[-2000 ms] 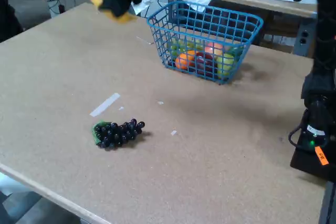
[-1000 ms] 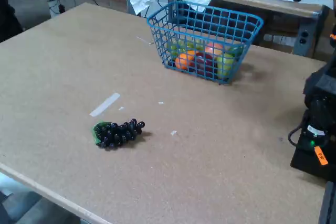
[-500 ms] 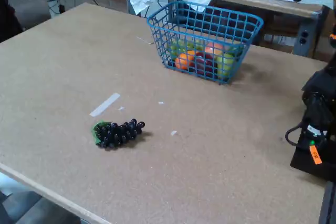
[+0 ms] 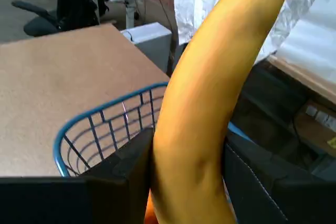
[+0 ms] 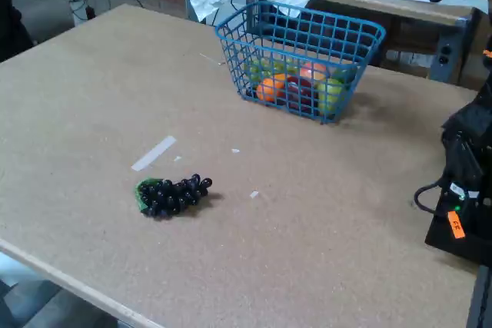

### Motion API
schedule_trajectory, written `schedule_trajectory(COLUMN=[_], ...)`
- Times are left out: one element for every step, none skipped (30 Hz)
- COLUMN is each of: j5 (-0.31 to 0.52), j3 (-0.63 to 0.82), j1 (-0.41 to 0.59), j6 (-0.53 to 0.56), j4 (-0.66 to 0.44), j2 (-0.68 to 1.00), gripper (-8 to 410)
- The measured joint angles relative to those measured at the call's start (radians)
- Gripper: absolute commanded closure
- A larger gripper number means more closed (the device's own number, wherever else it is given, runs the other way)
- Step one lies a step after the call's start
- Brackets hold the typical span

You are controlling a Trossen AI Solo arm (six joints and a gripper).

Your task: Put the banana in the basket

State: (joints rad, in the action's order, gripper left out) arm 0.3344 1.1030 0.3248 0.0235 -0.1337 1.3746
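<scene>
— Back in the fixed view at top, above the basket (image 5: pixel 301 59)?
— Yes: gripper (image 4: pixel 186 169) clamped on the banana (image 4: pixel 210 103), held over the basket's far rim; grapes (image 5: pixel 173 194) on the table (image 5: pixel 92 97).

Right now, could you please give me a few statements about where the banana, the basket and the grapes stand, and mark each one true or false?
1. The hand is shut on the banana. True.
2. The banana already lies inside the basket. False: it is held in the air above the basket's far rim.
3. The basket is empty. False: several pieces of fruit, orange, red and green, lie in it.
4. The grape bunch lies on the table, apart from the basket. True.
5. The grape bunch touches the strip of tape. False: the tape lies apart from it on the table.
</scene>
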Motion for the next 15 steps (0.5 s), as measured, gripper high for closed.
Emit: schedule_trajectory(j5=[-0.003, -0.004, -0.006, -0.006, -0.006, -0.006, -0.007, -0.007, -0.007, -0.007, -0.007, -0.007, -0.007, -0.007, -0.007], j3=[-0.018, -0.036, -0.053, -0.07, -0.087, -0.103, -0.12, -0.135, -0.15, -0.164, -0.178, -0.19, -0.203, -0.215, -0.226], j1=[0.007, 0.014, 0.02, 0.026, 0.031, 0.035, 0.038, 0.041, 0.043, 0.045, 0.046, 0.047, 0.048, 0.048, 0.048], j6=[0.002, 0.002, 0.003, 0.006, 0.006, 0.008, 0.01, 0.013, 0.015, 0.019, 0.024, 0.029, 0.033, 0.036, 0.039], j4=[0.008, 0.019, 0.028, 0.036, 0.043, 0.05, 0.057, 0.064, 0.072, 0.08, 0.088, 0.093, 0.098, 0.105, 0.113], j2=[0.0, 0.0, 0.0, 0.0, 0.0, 0.0, 0.0, 0.0, 0.0, 0.0, 0.0, 0.0, 0.0, 0.0, 0.0], gripper=[402, 402, 402, 402, 402, 402, 402, 402, 402, 402, 402, 402, 402, 402, 402])
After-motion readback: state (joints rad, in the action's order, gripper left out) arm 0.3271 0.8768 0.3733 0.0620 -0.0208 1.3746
